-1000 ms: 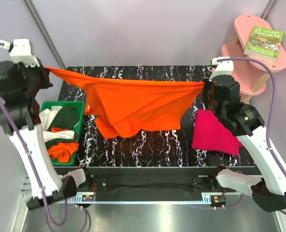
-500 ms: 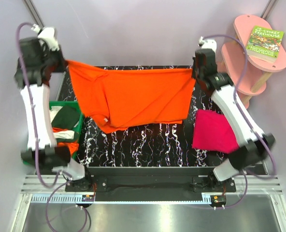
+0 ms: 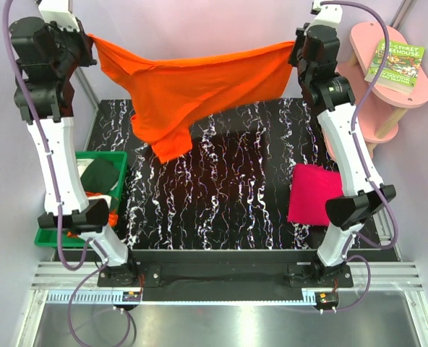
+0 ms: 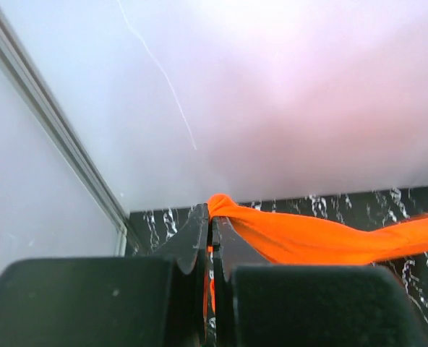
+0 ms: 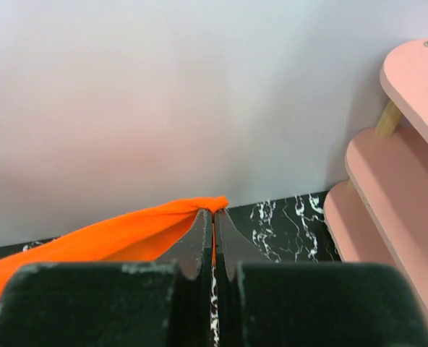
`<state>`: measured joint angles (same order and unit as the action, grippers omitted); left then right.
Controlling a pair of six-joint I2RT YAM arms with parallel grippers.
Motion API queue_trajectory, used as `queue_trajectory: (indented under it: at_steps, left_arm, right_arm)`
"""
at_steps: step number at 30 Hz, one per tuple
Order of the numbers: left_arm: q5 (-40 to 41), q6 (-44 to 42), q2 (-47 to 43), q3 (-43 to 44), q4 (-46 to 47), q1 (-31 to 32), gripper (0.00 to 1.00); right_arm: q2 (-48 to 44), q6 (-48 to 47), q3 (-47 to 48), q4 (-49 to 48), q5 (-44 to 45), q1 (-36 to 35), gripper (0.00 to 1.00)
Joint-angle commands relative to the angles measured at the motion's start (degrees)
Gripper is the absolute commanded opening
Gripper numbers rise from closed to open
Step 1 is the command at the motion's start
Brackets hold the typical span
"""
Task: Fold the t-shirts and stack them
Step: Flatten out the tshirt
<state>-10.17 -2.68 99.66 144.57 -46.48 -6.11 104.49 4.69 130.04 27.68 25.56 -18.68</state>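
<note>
A bright orange t-shirt (image 3: 192,90) hangs stretched high above the black marbled table (image 3: 228,195), held by both arms. My left gripper (image 3: 91,40) is shut on its left corner; the cloth bunches at the fingertips (image 4: 211,211) in the left wrist view. My right gripper (image 3: 295,49) is shut on the right corner, with orange t-shirt cloth (image 5: 127,235) trailing left from the gripper (image 5: 214,211). The shirt sags in the middle and its lower part dangles to the left. A folded magenta-pink t-shirt (image 3: 311,194) lies on the table at the right. More t-shirts (image 3: 98,181), white, dark green and orange, fill the bin.
A green plastic bin (image 3: 51,235) sits on the table at its left edge beside the left arm. A pink shelf unit (image 3: 377,79) with a book (image 3: 397,59) on top stands at the back right. The back wall is close behind both grippers.
Both arms have risen and moved toward the back wall, lifting the orange t-shirt clear of the table. The shirt now hangs higher and sags more in the middle.
</note>
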Motion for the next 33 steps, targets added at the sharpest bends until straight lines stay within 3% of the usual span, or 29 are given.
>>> queue_trajectory:
  at_steps: [1, 3, 7, 12, 18, 23, 26, 33]
  left_arm:
    - [2.2, 0.7, -6.1, -8.6, 4.1, 0.1, 0.0]
    - [1.6, 0.6, -12.5, -14.2, 5.5, 0.0, 0.0]
    - [-1.2, 0.9, -27.6, -33.4, 9.7, 0.0, 0.0]
    - [-2.4, 0.8, -41.2, -35.6, 4.6, 0.1, 0.0]
    - [-1.4, 1.0, -43.0, -20.7, -3.8, 0.1, 0.0]
    - [-1.1, 1.4, -44.2, -20.0, -5.9, 0.1, 0.0]
    - [-0.5, 1.4, -45.6, -24.4, -5.4, 0.1, 0.0]
    - [0.0, 0.3, -49.6, -49.0, 2.2, 0.1, 0.0]
  right_arm:
    - [-4.8, -0.4, -6.9, -1.6, -0.6, 0.3, 0.0]
    - [-9.5, -1.6, -15.2, -3.1, -0.4, -1.0, 0.0]
    - [-20.6, -4.4, -30.2, -5.6, 3.1, -5.5, 0.0]
    - [-35.6, -11.2, -37.9, -4.6, 11.5, -16.4, 0.0]
    - [-39.8, -15.1, -30.4, -1.3, 18.4, -24.6, 0.0]
    - [-38.8, -14.6, -27.6, -1.4, 18.4, -25.4, 0.0]
    - [-37.8, -15.2, -29.9, -2.7, 19.3, -25.3, 0.0]
    - [-36.5, -11.3, -43.1, -7.9, 16.9, -21.4, 0.0]
